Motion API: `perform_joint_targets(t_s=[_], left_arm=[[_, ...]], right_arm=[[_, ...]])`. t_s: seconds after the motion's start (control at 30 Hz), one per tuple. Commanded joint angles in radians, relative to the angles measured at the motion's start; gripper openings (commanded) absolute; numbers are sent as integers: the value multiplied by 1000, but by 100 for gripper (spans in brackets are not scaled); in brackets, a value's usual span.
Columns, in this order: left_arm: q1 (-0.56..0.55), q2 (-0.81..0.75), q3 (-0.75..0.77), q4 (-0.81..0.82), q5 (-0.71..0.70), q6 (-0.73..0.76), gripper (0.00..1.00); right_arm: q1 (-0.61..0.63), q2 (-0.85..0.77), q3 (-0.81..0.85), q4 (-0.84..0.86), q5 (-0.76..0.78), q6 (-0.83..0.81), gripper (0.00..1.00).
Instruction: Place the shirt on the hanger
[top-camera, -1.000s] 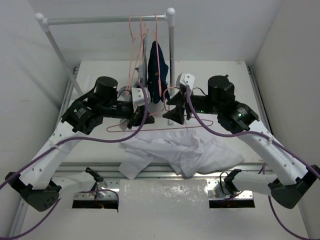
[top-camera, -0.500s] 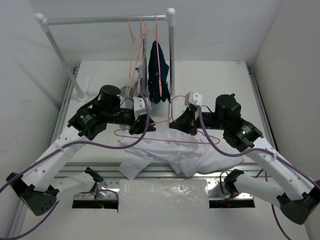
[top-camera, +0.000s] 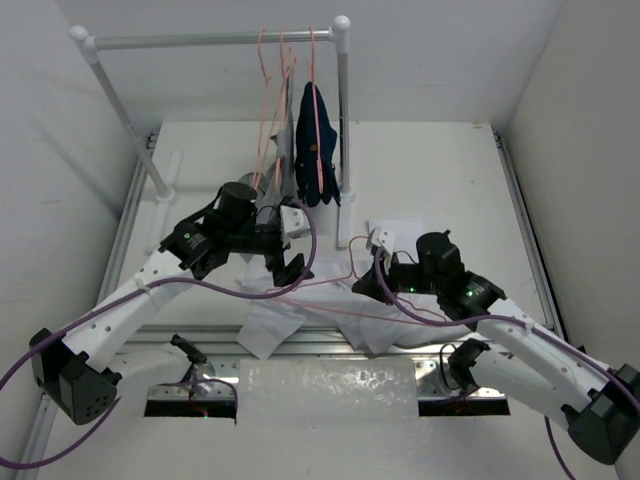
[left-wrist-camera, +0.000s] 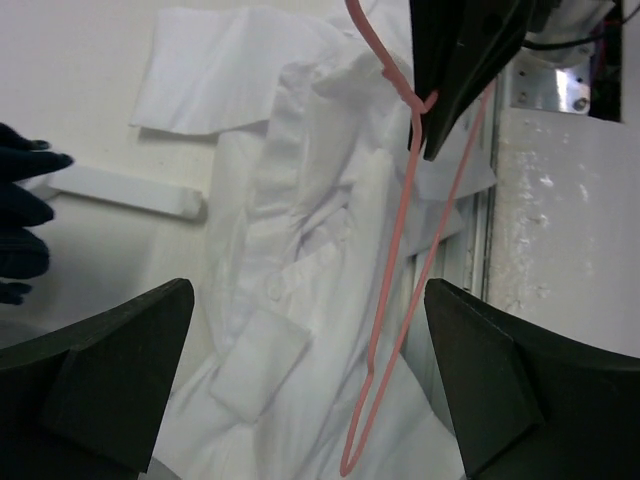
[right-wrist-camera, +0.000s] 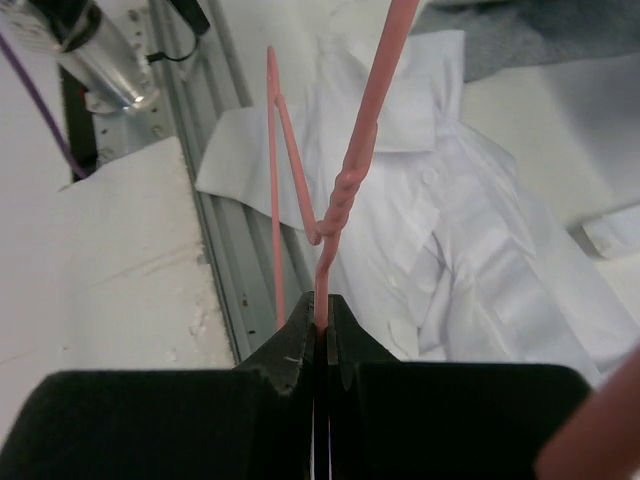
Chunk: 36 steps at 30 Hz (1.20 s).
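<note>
The white shirt (top-camera: 265, 325) lies crumpled at the table's near edge, its collar and buttoned front showing in the left wrist view (left-wrist-camera: 300, 240). A salmon-pink wire hanger (top-camera: 315, 285) hangs low over it. My right gripper (top-camera: 365, 283) is shut on the hanger's neck just under the twist (right-wrist-camera: 322, 305), and the shirt (right-wrist-camera: 470, 230) lies beyond it. My left gripper (top-camera: 290, 270) stands wide open above the shirt (left-wrist-camera: 308, 300). The hanger's wire loop (left-wrist-camera: 400, 250) hangs between its fingers without touching either.
At the back stands a white tube rail (top-camera: 210, 40) with several more pink hangers (top-camera: 285, 60) and a navy-blue garment (top-camera: 318, 140). A grey garment (right-wrist-camera: 540, 30) lies beyond the shirt. A metal rail (left-wrist-camera: 530, 200) runs along the near table edge.
My left gripper opened and let go of the hanger. My right gripper shut on the hanger's neck. Both arms came toward the near edge and lower, bringing the hanger over the shirt.
</note>
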Motion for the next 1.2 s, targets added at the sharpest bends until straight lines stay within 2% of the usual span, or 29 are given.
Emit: perform_joint_targets(t_s=[0.0,0.03,0.17,0.2,0.23,0.27,0.37,0.57,0.7,0.93,1.17], left_arm=[[-1,-6,43,110,-85,-45,99],[-1,-6,46,134,-108,-78,100],[4,14,63,183,-405,-193,99],[11,24,66,171,-430,-195,90],[19,35,66,141,-445,-203,86],[43,59,63,121,-440,-206,80],[79,119,53,53,-417,-224,77],[109,231,40,19,-364,-227,81],[109,320,51,4,-384,-223,82],[108,345,28,36,-393,-201,81],[108,474,52,34,-429,-212,79]], right_arm=[[-1,-15,-3,83,85,3,0],[-1,-12,-5,75,96,5,0],[0,-23,18,8,171,0,0],[-1,-38,34,-10,183,-9,0],[-1,-46,44,-53,197,-14,0],[-1,-52,60,-81,225,-20,0],[-1,-69,149,-229,278,-43,0],[-1,-146,242,-412,391,-101,0],[-1,-161,276,-501,458,-118,0],[-1,-219,235,-483,530,-118,0],[-1,-225,224,-478,532,-115,0]])
